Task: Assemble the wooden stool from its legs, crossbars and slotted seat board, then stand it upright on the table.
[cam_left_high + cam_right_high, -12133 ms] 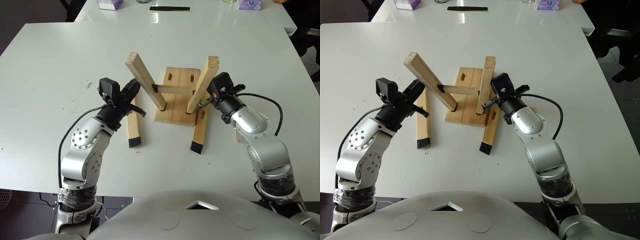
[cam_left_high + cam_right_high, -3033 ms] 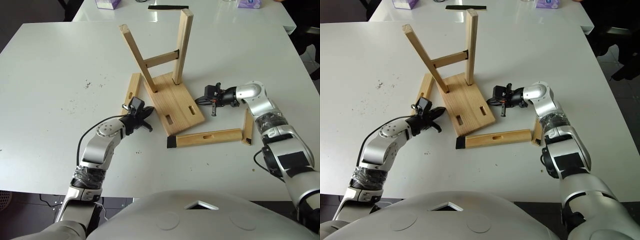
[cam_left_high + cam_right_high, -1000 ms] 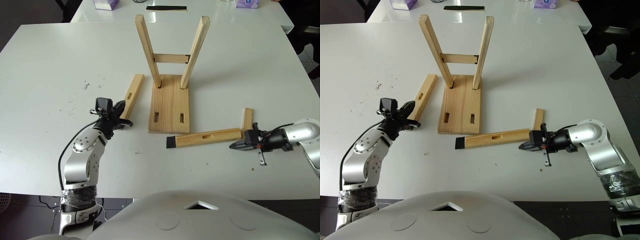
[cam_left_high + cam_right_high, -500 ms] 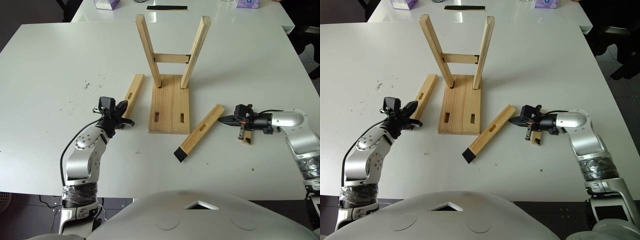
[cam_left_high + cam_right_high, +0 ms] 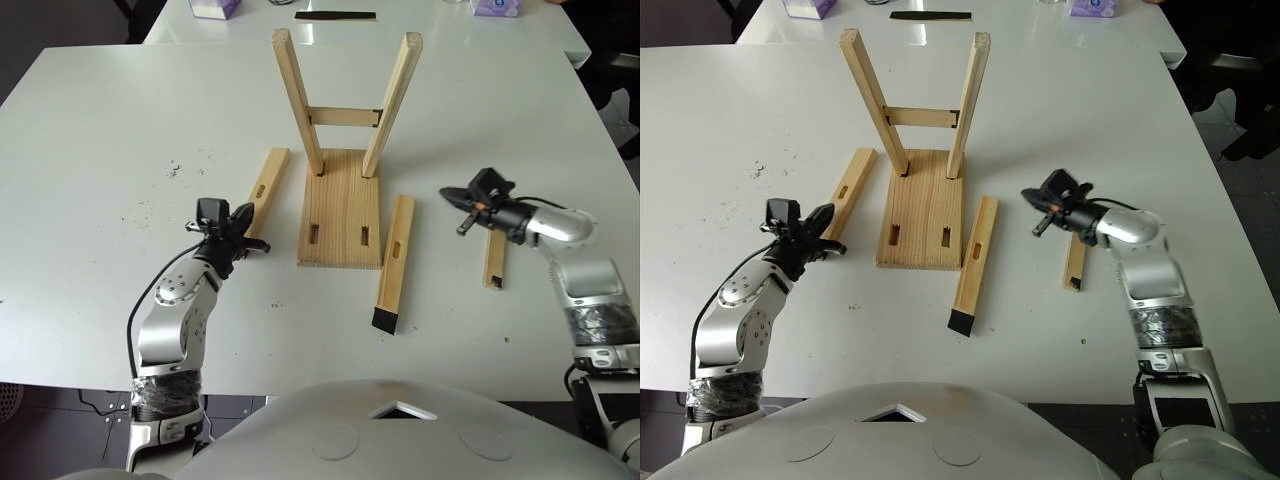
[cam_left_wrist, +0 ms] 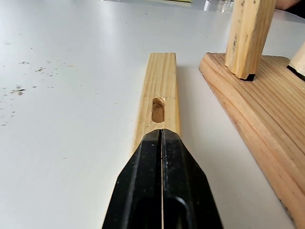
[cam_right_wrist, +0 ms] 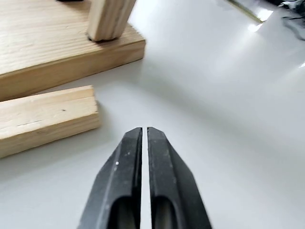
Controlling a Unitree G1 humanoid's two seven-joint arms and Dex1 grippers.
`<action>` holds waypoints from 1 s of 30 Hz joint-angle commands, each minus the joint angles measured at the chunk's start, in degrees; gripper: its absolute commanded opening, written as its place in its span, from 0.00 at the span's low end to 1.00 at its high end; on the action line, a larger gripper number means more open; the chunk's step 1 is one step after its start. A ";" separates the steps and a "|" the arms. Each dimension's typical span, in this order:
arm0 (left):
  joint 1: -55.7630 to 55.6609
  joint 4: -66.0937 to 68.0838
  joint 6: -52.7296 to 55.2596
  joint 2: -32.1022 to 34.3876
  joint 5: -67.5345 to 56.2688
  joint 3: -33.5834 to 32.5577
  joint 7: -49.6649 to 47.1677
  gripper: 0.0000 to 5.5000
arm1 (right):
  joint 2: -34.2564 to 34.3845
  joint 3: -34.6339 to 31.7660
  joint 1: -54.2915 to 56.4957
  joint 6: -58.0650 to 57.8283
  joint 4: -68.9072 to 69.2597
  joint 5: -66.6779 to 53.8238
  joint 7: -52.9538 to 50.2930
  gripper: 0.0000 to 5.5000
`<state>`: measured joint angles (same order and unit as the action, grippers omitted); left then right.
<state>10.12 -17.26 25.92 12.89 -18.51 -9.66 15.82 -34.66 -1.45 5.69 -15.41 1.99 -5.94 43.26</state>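
While the seat board [image 5: 340,215] lies flat with 2 joined legs [image 5: 297,100] standing in it, the left gripper [image 6: 161,136], fingers pressed together, points at the left loose leg [image 5: 265,185]. The right gripper [image 7: 144,131], likewise closed and empty, hangs near the spare crossbar [image 5: 494,262], beyond the right loose leg [image 5: 396,260].

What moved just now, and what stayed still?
The loose wooden leg with the black tip swung from crosswise in front of the slotted wooden seat board to lying along its right edge, tip toward the robot. The right gripper, shut, moved forward, away from the robot. The left gripper, the board and its two standing legs stayed put.
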 commanded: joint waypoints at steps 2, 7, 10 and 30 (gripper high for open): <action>3.73 -8.03 -0.80 -5.22 -3.50 -2.95 -4.59 0.00 | 3.62 -6.96 -9.40 -10.25 10.99 -1.01 -10.53 0.19; 6.35 -12.02 -0.24 -7.38 -4.57 -3.30 -6.98 0.00 | 9.01 -12.44 -23.70 -14.90 23.55 -4.52 -15.55 0.32; 7.70 -13.11 -0.18 -7.62 -4.74 -3.45 -7.58 0.00 | 10.61 -14.13 -28.54 -18.47 27.42 -6.79 -16.64 0.41; 6.88 -12.75 1.27 -4.94 -5.25 -3.23 -6.88 0.00 | 13.13 -12.57 -39.98 -19.50 26.44 -8.78 -18.52 0.58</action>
<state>17.61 -30.61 26.57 7.24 -23.52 -13.10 8.75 -21.43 -14.78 -32.95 -34.63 30.58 -15.48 24.92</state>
